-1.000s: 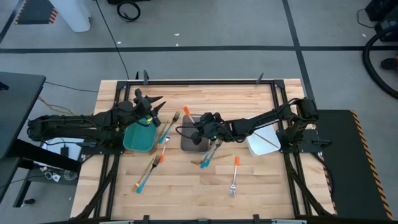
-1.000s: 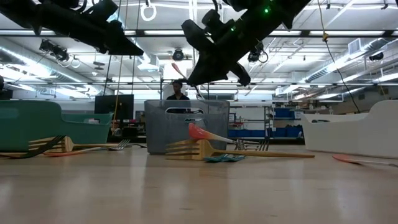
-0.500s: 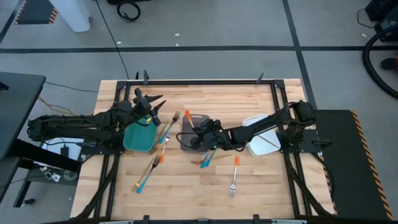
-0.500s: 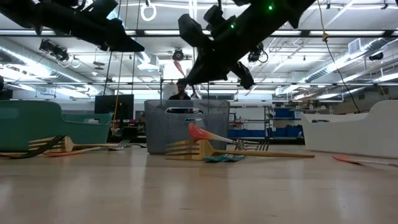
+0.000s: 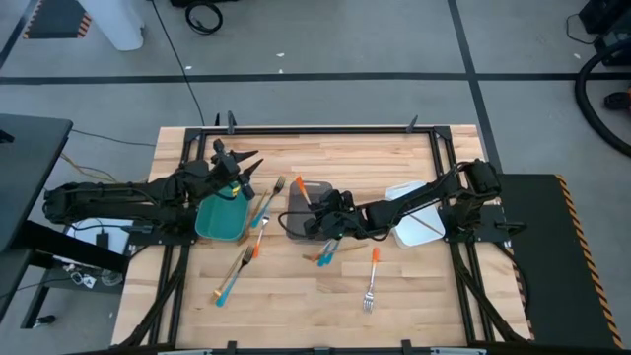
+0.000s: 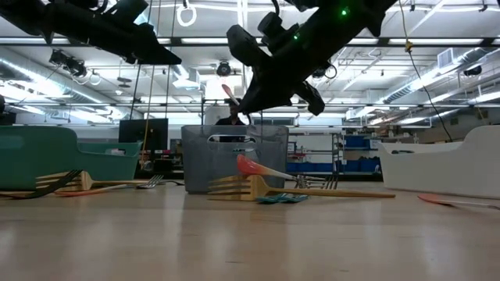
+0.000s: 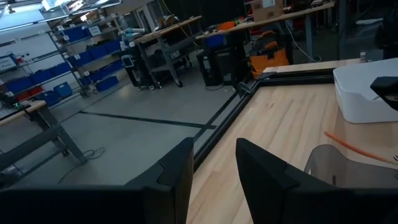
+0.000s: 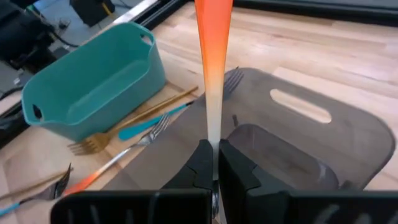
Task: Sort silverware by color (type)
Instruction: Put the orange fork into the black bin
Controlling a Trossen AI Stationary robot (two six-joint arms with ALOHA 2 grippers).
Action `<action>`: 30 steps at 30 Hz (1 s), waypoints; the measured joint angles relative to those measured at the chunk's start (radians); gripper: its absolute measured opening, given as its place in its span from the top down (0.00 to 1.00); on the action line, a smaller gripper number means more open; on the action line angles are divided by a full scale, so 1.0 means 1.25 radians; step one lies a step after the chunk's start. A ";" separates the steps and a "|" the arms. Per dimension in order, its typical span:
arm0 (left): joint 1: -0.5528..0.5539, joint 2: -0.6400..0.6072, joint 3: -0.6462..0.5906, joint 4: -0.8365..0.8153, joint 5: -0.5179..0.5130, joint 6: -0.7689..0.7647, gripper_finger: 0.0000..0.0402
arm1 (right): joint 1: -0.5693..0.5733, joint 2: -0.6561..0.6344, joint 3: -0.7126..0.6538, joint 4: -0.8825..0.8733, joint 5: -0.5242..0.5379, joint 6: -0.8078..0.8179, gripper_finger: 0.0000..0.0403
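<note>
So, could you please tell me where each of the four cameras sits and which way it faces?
High view: overhead, looking straight down on the table and both arms.
Low view: at tabletop height, facing the room; arms enter from above.
Left wrist view: on the left arm, looking past its open pincer across the table edge into the room.
Right wrist view: on the right arm, looking down at the grey tray; its pincer grips an orange utensil.
Shared: the grey tray shows in the high, low and right wrist views.

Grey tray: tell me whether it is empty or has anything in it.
Empty as far as visible: the grey tray shows a bare floor. The orange-handled utensil is pinched by the right gripper above it.
</note>
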 joint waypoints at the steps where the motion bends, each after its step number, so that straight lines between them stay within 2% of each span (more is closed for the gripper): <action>1: 0.000 0.000 0.000 0.000 0.000 0.000 0.68 | -0.002 0.000 0.000 -0.002 -0.004 0.000 0.97; 18: -0.001 0.000 0.000 -0.007 0.000 0.000 0.68 | -0.042 0.076 0.000 0.024 -0.113 0.016 0.97; 25: 0.000 0.000 0.000 -0.007 0.000 0.003 0.68 | -0.051 0.079 0.000 0.002 -0.168 0.040 0.97; 30: -0.001 0.000 0.000 -0.007 0.000 0.003 0.68 | -0.057 0.079 0.000 -0.014 -0.178 0.047 0.97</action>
